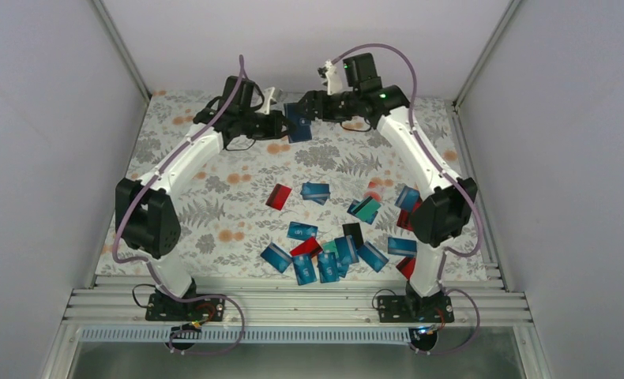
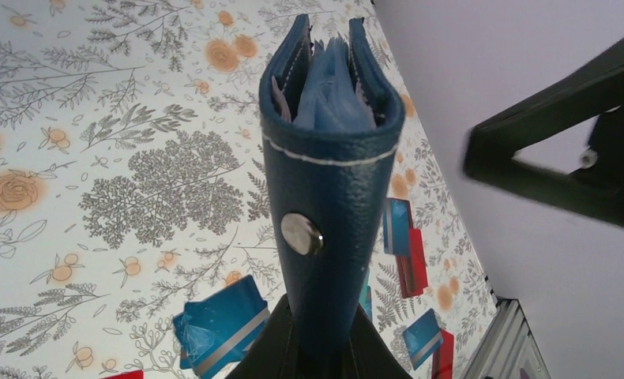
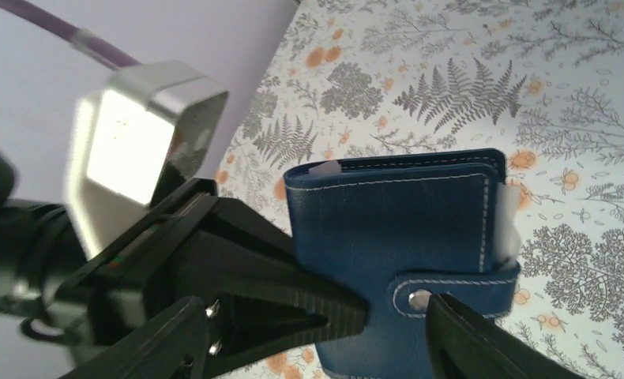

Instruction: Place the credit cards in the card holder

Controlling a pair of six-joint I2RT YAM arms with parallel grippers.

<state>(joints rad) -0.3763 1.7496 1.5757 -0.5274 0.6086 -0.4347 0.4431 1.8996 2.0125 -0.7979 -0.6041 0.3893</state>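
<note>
One card holder in left end effector, open edge outward.

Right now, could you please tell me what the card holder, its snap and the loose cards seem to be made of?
The card holder looks like navy leather or imitation leather: a fine pebbled grain and pale stitched edges. Its snap seems polished metal, round with a bright glint. The credit cards appear to be glossy plastic: thin, flat, one with a shiny stripe.
</note>
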